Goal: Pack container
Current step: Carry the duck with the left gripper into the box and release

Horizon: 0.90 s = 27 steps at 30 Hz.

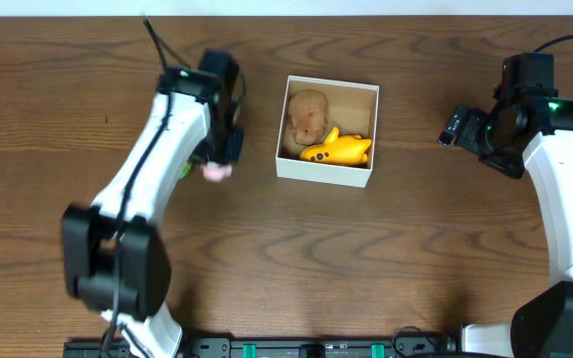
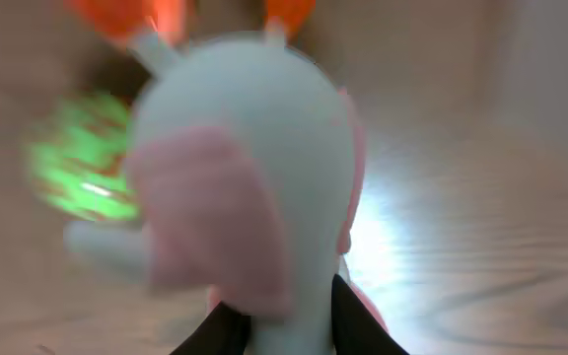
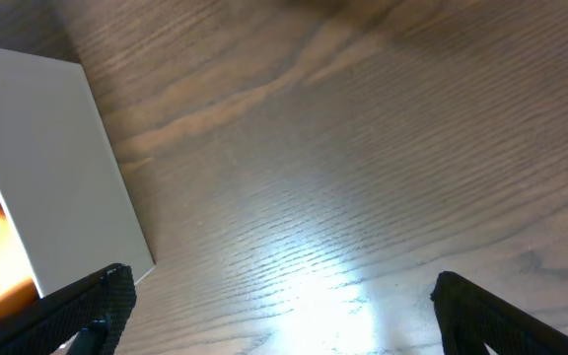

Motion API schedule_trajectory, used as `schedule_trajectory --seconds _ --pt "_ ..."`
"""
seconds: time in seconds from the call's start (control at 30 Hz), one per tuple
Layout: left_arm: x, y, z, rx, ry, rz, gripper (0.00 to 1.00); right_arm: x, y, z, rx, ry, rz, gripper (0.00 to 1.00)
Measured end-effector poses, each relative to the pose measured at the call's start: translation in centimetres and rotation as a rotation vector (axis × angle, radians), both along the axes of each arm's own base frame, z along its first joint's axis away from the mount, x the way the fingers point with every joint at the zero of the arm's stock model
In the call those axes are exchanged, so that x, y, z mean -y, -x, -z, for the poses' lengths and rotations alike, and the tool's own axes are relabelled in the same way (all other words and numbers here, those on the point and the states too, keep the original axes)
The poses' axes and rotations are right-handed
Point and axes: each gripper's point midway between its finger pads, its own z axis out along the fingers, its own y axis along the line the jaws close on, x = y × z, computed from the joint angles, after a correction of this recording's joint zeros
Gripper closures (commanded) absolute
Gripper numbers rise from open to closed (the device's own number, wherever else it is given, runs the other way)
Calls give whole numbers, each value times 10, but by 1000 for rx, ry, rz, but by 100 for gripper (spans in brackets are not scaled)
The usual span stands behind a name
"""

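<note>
Left gripper [image 1: 219, 164] clamps a pink-and-white toy [image 2: 245, 168] (blurred up close), apparently bound for the container [image 1: 323, 171]; right gripper [image 3: 279, 301] hangs open, well aside.

The work surface is a dark brown wooden table [image 1: 366, 259] with visible grain. Directly on it stands the container [image 1: 324, 171], a square white box, placed between my two arms and nearer the far edge. Left of the container and apart from it, a pink and white toy [image 1: 215, 171] is at my left gripper [image 1: 222, 157]; it is held clear of the table. A green item [image 1: 183, 169] beside the toy is mostly hidden.
</note>
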Motion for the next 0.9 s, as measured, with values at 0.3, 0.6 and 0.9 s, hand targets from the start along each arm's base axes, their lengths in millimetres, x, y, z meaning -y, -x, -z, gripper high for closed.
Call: schedule_trajectory --seconds 0.3,0.6,0.9 --pt "93 -35 -114 477 173 201 81 0 0 0 0 0 0 1" --pt "199 -56 -71 558 174 528 91 -1 0 0 -2 -3 -1 1" --pt "227 -68 12 464 109 656 92 -4 -1 0 3 -21 -7 1"
